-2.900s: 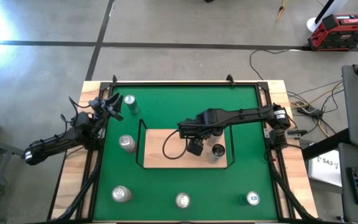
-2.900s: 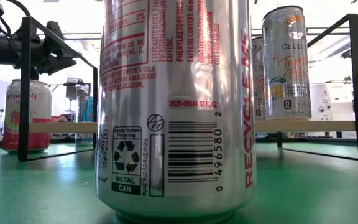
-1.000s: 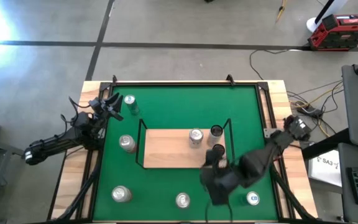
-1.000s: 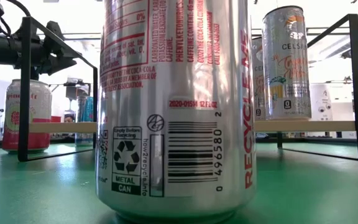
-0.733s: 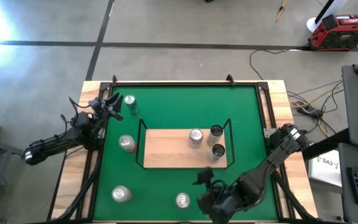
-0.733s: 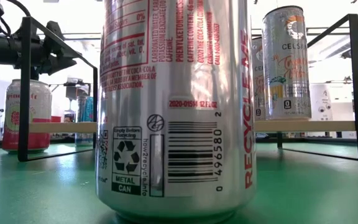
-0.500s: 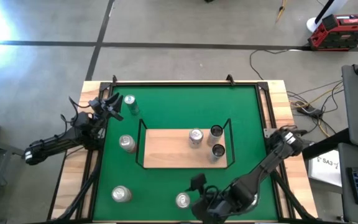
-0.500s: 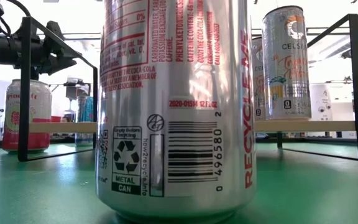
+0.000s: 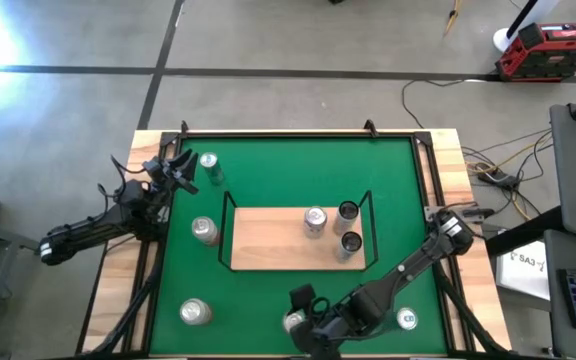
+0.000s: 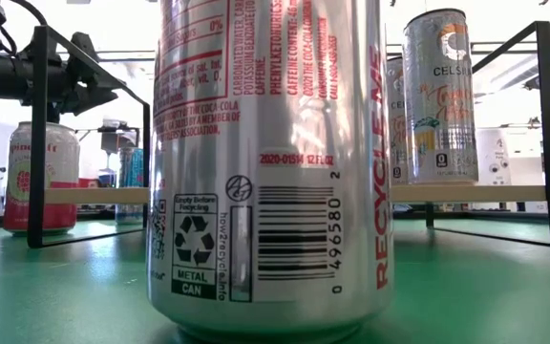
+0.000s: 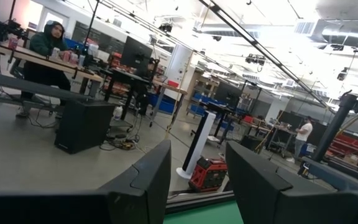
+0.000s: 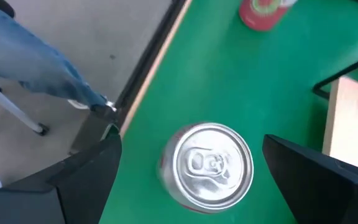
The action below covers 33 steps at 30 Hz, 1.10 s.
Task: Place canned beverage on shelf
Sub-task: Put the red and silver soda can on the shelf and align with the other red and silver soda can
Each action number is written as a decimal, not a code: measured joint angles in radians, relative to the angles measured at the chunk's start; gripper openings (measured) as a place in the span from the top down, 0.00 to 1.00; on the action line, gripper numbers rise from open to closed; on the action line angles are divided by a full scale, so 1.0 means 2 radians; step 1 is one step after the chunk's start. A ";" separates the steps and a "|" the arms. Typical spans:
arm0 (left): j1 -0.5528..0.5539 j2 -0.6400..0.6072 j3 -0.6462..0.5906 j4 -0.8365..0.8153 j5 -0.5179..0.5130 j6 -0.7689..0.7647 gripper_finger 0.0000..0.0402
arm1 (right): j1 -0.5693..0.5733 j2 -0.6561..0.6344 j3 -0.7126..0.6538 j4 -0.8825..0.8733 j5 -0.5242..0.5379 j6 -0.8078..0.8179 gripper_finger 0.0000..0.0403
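The shelf (image 9: 273, 240), a light-wood board with a black wire rail, stands mid-table with three cans (image 9: 315, 220) upright on it. A silver canned beverage with red lettering (image 12: 209, 165) (image 10: 270, 162) stands upright on the green felt near the middle of the near edge. My right gripper (image 12: 191, 146) hovers open above it, slanting down, one finger on either side of the can's top without touching. My left gripper (image 9: 173, 170) waits part open at the table's far left, pointing out into the room.
More cans stand on the felt: far left (image 9: 208, 162), left of the shelf (image 9: 204, 230), near left (image 9: 195, 311) and near right (image 9: 406, 319). The table's near wooden edge (image 12: 148, 81) runs close by the silver can. A person's leg (image 12: 36, 62) shows beyond it.
My right gripper has swung from over the middle of the shelf toward the table's near edge, rolling as it went. It now hangs over the silver can. Its fingers have stayed open. No can has moved.
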 joint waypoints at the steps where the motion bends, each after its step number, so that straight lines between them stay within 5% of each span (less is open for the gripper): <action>1: 0.000 0.000 0.000 -0.001 0.000 0.000 0.66 | -0.002 0.002 0.000 -0.002 -0.001 0.007 0.05; 33: 0.000 0.000 0.000 0.000 0.000 0.000 0.66 | -0.021 0.007 -0.020 -0.021 -0.019 0.062 0.15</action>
